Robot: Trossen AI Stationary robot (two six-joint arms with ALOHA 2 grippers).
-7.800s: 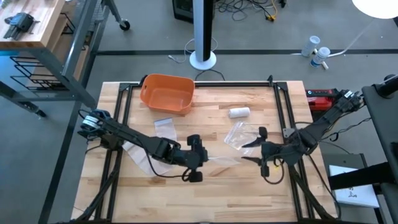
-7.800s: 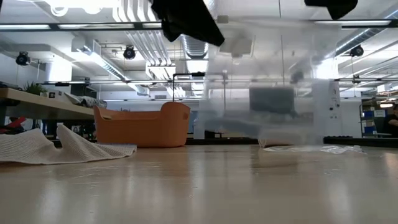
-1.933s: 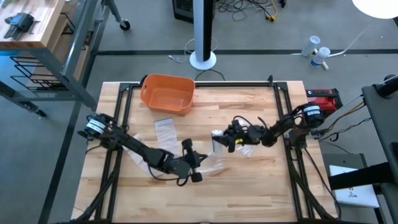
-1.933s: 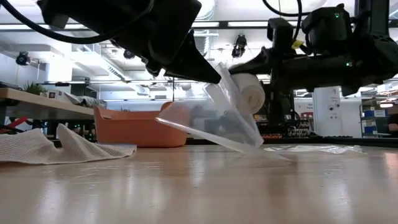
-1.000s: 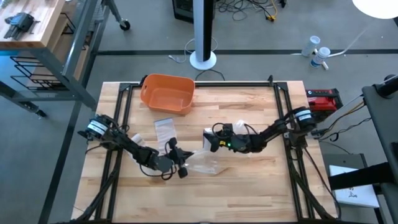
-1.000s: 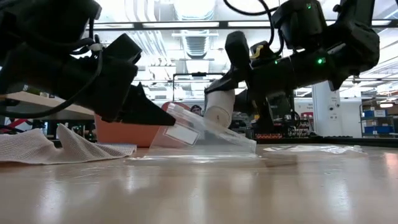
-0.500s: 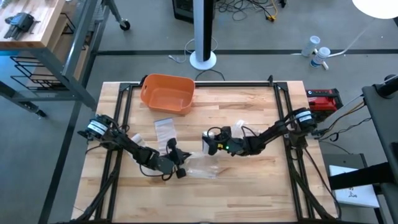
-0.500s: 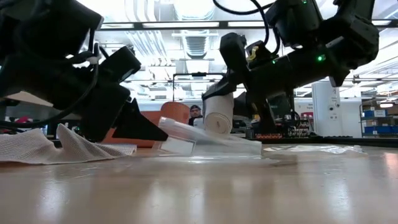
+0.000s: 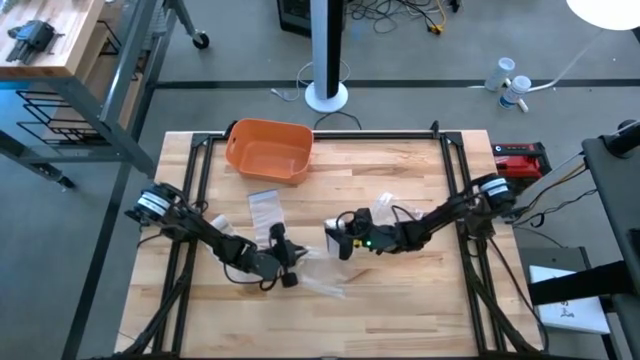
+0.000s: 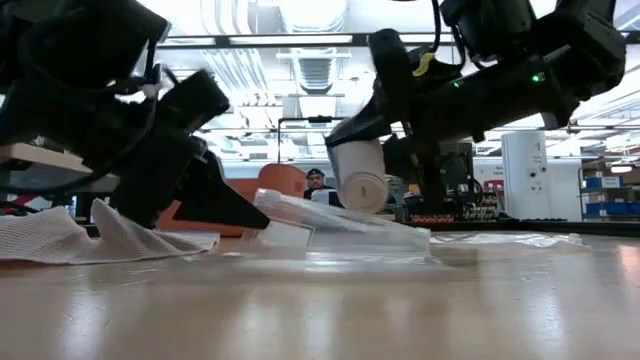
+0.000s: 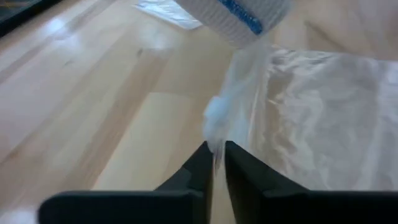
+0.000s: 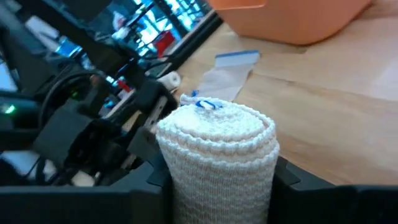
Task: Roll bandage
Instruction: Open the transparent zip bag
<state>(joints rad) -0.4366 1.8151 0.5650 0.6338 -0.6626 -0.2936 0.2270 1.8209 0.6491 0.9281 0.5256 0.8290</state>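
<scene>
Low over the tabletop (image 9: pixel 400 290), the left claw (image 9: pixel 290 266) pinches a clear plastic bag (image 9: pixel 318 274). Facing it, the right claw (image 9: pixel 337 238) grips a rolled bandage (image 12: pixel 217 155) at the bag's mouth.

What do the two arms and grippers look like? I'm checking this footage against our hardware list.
Both arms are dark, slim and jointed, with black cables looped along them. The left gripper ends in two thin, tapered black fingers. The right gripper has similar black fingers, and small green lights glow on its wrist.
</scene>
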